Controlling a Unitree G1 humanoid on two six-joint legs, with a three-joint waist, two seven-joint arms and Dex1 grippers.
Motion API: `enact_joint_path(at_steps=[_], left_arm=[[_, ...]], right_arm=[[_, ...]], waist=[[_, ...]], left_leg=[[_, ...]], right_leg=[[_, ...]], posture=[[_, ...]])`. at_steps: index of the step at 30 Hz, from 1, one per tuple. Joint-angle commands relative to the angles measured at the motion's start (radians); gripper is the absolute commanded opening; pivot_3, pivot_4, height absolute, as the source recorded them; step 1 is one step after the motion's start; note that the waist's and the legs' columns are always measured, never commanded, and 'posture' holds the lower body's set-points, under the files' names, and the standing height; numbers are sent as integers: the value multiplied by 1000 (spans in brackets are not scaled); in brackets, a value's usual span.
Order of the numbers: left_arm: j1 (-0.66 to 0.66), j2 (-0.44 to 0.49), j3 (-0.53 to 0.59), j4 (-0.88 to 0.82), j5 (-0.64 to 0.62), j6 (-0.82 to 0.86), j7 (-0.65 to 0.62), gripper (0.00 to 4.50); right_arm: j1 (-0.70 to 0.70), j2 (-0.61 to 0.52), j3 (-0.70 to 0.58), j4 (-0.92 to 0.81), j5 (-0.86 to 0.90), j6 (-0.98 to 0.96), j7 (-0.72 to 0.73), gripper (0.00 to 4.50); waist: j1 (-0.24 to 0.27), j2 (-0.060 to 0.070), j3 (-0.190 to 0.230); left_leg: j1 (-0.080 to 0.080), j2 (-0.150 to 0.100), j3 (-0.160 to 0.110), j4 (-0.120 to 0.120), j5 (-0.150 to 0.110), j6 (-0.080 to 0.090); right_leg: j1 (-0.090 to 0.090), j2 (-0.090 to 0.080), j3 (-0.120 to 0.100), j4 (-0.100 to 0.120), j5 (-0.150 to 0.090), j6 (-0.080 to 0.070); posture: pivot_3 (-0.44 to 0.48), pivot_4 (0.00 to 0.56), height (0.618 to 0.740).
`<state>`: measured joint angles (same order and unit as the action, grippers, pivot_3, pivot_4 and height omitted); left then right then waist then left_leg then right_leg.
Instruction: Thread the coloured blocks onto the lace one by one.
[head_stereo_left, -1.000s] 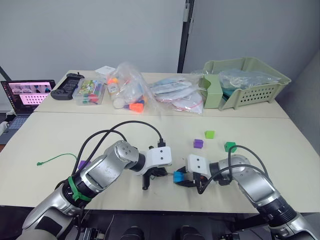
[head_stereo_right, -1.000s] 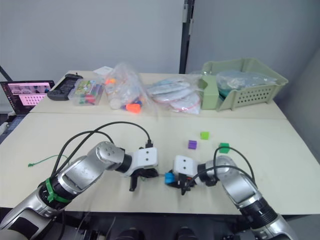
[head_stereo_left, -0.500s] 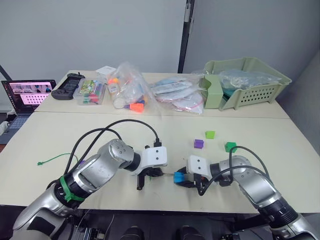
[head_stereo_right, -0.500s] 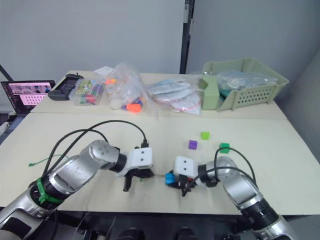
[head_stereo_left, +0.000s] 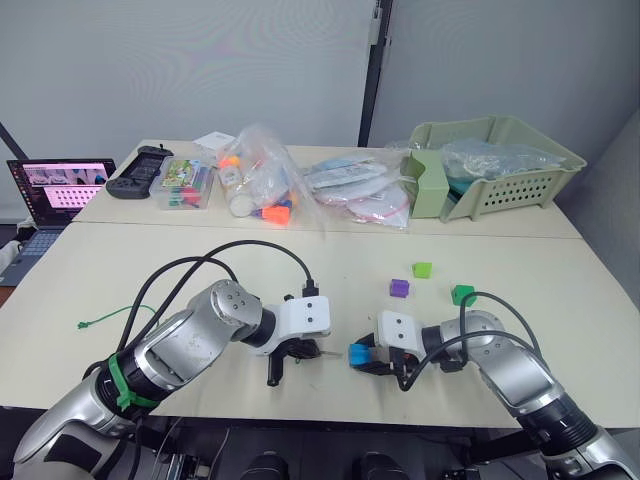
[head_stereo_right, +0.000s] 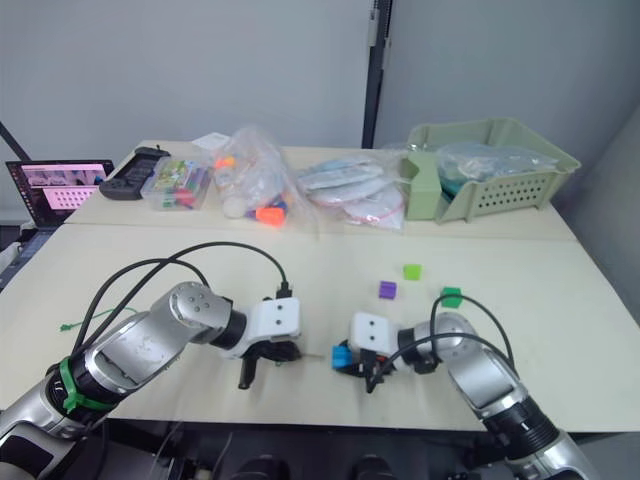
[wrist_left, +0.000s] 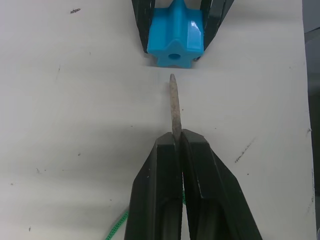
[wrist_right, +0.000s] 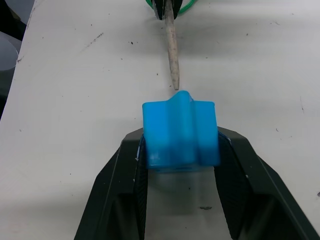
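While our right gripper clamped the blue block, we aimed.
Our left gripper pinched the lace, its tip just short of the block's hole.

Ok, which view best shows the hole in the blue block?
The left wrist view: the blue block faces it, hole open, with the lace tip just short. The right wrist view shows its back; the eye views show it small in the right gripper.
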<state>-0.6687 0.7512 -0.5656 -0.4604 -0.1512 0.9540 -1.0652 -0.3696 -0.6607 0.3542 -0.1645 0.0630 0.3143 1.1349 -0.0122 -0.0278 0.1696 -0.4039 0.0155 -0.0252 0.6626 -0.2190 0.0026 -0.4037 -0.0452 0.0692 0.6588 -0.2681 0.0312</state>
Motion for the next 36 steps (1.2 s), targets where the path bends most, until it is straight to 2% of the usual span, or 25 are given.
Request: enact_joint_path(at_steps=[1, 17, 31, 36], left_arm=[[-9, -3, 19, -27, -5, -13, 10, 0], [-11, -25, 14, -9, -17, -53, 15, 0], [-52, -169, -56, 95, 20, -108, 34, 0], [-48, -178, -50, 100, 29, -124, 25, 0]], right_arm=[[14, -20, 14, 16, -22, 18, -1, 1345], [30, -14, 20, -19, -16, 39, -10, 1345], [28, 4, 35, -84, -8, 98, -24, 1345], [32, 4, 34, -90, -8, 106, -28, 1345]], waist=[[0, 0, 0], [-1, 0, 0], [3, 0, 0], [-1, 0, 0]], left_leg=[[0, 0, 0, 0, 0, 0], [0, 0, 0, 0, 0, 0], [0, 0, 0, 0, 0, 0], [-1, 0, 0, 2, 0, 0]], right_leg=[[0, 0, 0, 0, 0, 0], [0, 0, 0, 0, 0, 0], [0, 0, 0, 0, 0, 0], [0, 0, 0, 1, 0, 0]], posture=[[0, 150, 740], [0, 150, 740], [0, 150, 740], [0, 150, 740]])
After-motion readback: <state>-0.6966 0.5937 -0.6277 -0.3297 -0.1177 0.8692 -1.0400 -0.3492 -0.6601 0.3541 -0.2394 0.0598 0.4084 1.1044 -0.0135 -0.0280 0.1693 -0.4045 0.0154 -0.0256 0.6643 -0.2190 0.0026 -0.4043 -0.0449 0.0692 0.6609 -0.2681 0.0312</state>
